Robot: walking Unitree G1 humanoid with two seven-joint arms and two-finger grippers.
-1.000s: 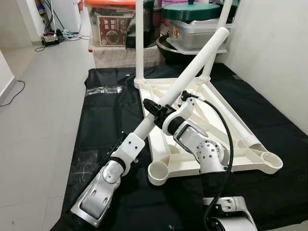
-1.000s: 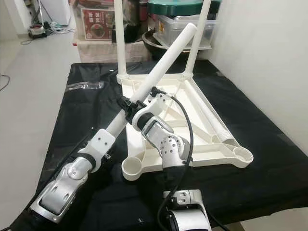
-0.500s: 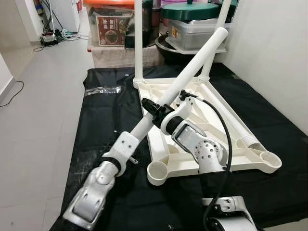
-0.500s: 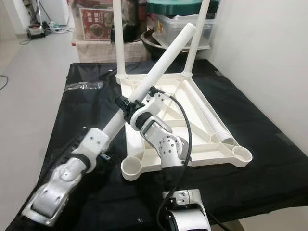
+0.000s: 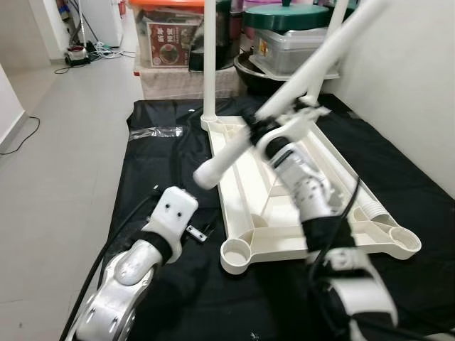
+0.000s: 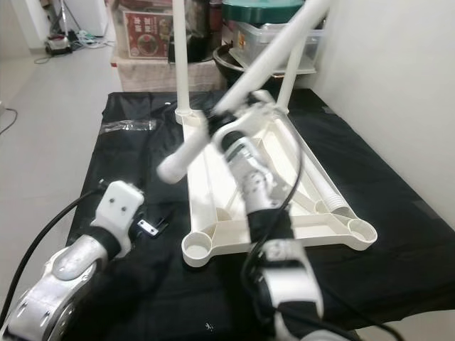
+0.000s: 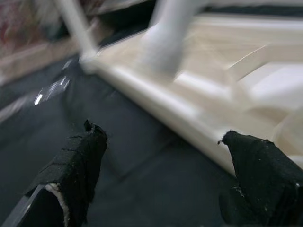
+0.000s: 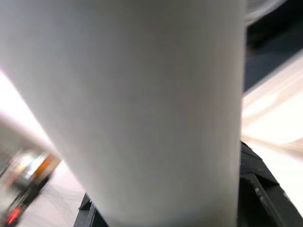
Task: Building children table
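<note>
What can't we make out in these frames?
- Top end of the held table leg: cut off by the upper edge, both eye views.
- Right gripper: motion-blurred in eye views; the leg fills its wrist view.
- Small bracket on the left gripper: too small to identify.

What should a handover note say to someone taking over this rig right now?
Right gripper: shut on the loose white table leg, held slanted in the air above the upturned tabletop.
Left gripper: open, holding nothing, low over the black sheet beside the tabletop's edge.
Done: two upright legs stand in the far corner sockets.
Left: seat the held leg in an open near socket; another leg lies along the tabletop's right edge, not yet fitted.
</note>
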